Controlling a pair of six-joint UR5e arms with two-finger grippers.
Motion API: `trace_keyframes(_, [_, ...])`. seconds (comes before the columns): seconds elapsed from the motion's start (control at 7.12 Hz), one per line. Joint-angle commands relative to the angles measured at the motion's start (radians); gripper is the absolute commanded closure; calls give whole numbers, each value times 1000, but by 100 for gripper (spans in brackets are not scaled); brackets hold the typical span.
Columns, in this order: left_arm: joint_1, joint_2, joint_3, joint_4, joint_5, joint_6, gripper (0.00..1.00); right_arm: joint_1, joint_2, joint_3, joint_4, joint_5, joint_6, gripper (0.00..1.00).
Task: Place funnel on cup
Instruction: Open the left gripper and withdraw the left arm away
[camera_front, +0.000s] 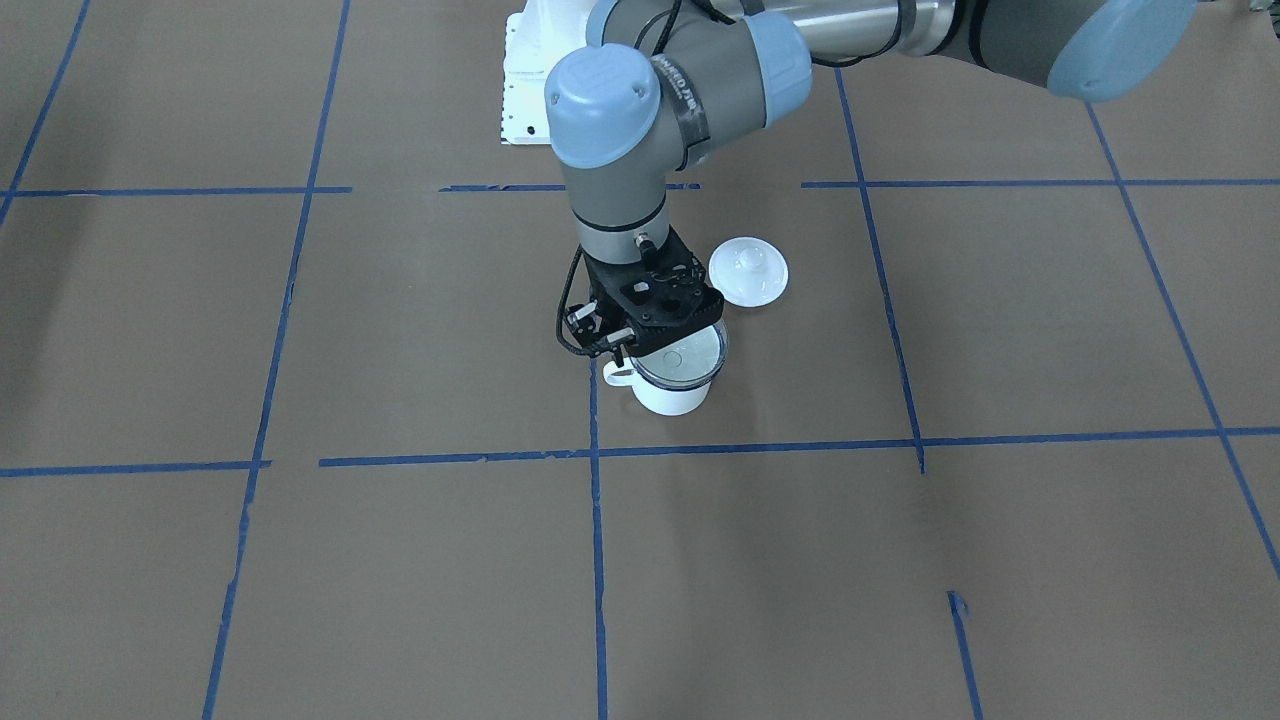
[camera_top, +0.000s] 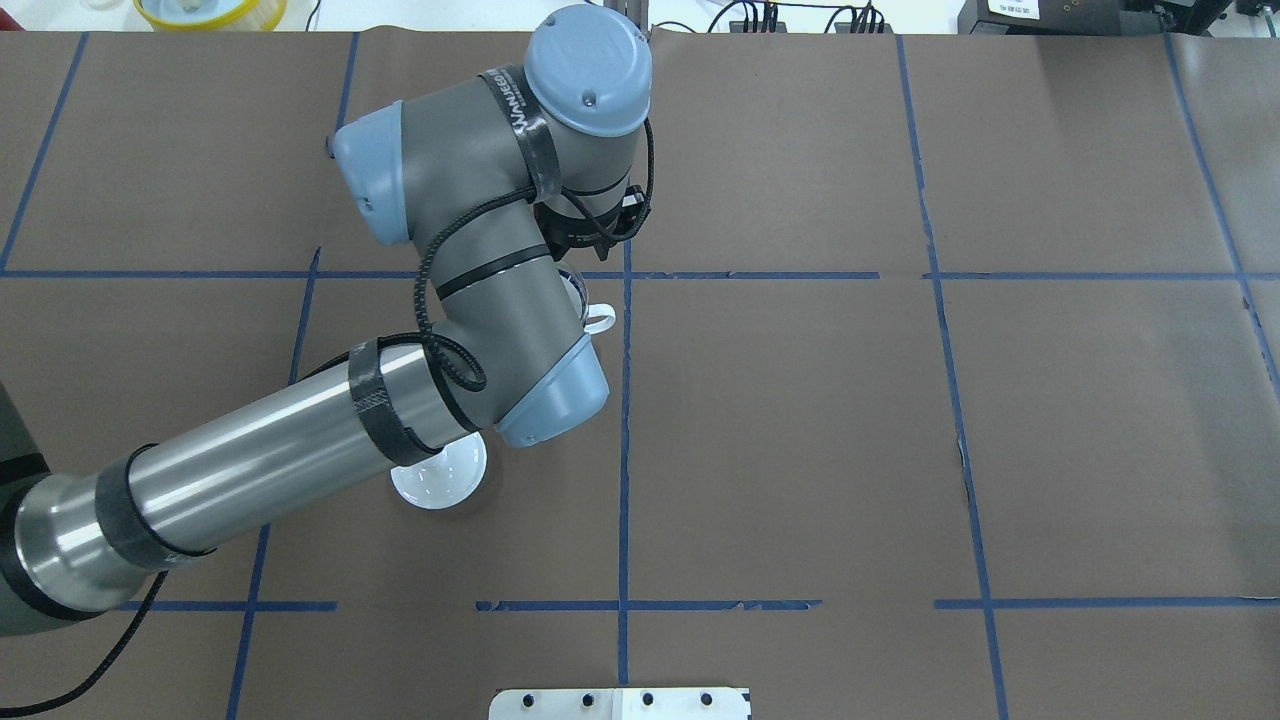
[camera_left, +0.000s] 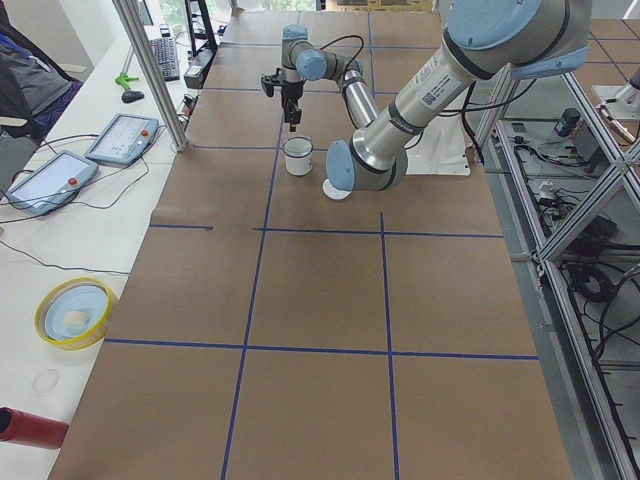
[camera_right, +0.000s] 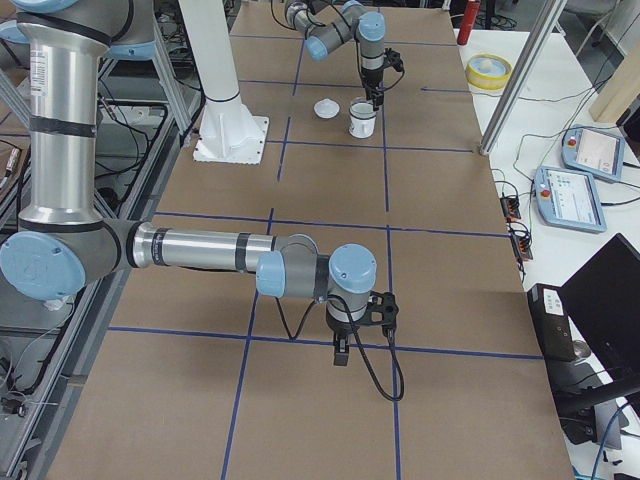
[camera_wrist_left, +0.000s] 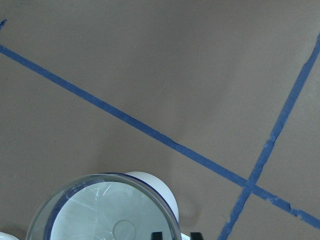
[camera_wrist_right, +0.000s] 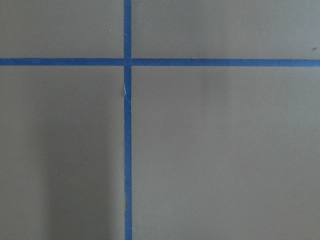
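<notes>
The white cup (camera_front: 672, 396) with a dark blue rim stands near the table's middle, its handle toward the tape line (camera_top: 598, 320). The clear funnel (camera_front: 690, 358) sits in the cup's mouth; in the left wrist view its round rim (camera_wrist_left: 102, 210) covers the cup (camera_wrist_left: 150, 184). My left gripper (camera_front: 655, 335) hangs straight down over the funnel's edge. Its two dark fingertips (camera_wrist_left: 157, 235) show apart, either side of the rim. My right gripper (camera_right: 340, 350) hangs low over bare table far from the cup; I cannot tell whether it is open or shut.
A round white lid with a knob (camera_front: 748, 270) lies beside the cup, toward the robot. The white base plate (camera_front: 520, 90) is behind it. A yellow bowl (camera_left: 72, 312) and a red cylinder (camera_left: 25, 428) sit off the table's far edge.
</notes>
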Motion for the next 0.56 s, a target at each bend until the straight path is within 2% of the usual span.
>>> trace_keyframes(0.0, [-123,161,-263,31,-13,297,0,0,0,0,0,0,0,0])
trace_keyframes(0.14, [-241,287,-356,26,-82,537,0,0,0,0,0,0,0,0])
trace_keyframes(0.28, [-364,372,-374,20,-167,790,0,0,0,0,0,0,0,0])
trace_keyframes(0.42, [-493,463,-371,10,-203,1039,0,0,0,0,0,0,0,0])
